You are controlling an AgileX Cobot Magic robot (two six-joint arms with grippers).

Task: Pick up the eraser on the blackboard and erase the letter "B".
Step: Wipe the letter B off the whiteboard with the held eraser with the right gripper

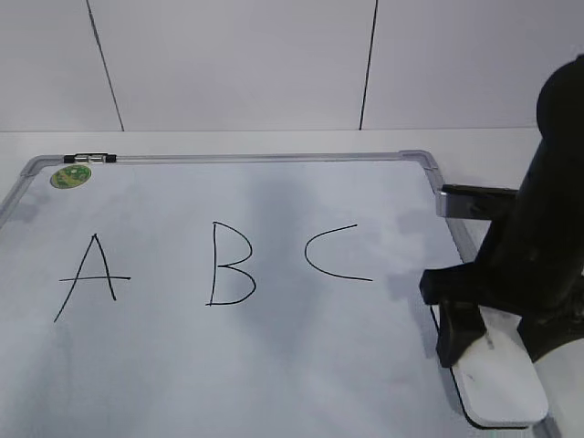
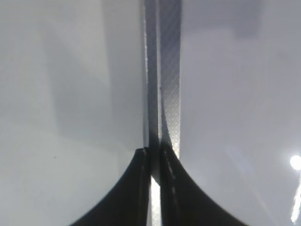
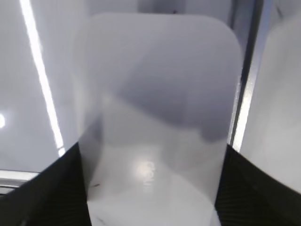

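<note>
The blackboard (image 1: 274,365) is a white board in a grey frame, with the black letter "B" (image 1: 228,265) drawn at its middle. The white eraser (image 1: 500,376) is in the air over the board's lower right edge. My right gripper (image 1: 493,342) holds the eraser there. In the right wrist view the eraser (image 3: 155,94) fills the span between the right gripper's (image 3: 150,188) two black fingers, which press against its long sides. My left gripper (image 2: 154,155) is shut with nothing in it, just above the board's grey frame strip (image 2: 167,70). It is out of the exterior view.
A letter A (image 1: 87,278) stands left of the B and a C (image 1: 333,254) right of it. A round green sticker (image 1: 70,176) sits at the board's top left corner. The right arm's black bulk (image 1: 547,228) rises over the board's right edge.
</note>
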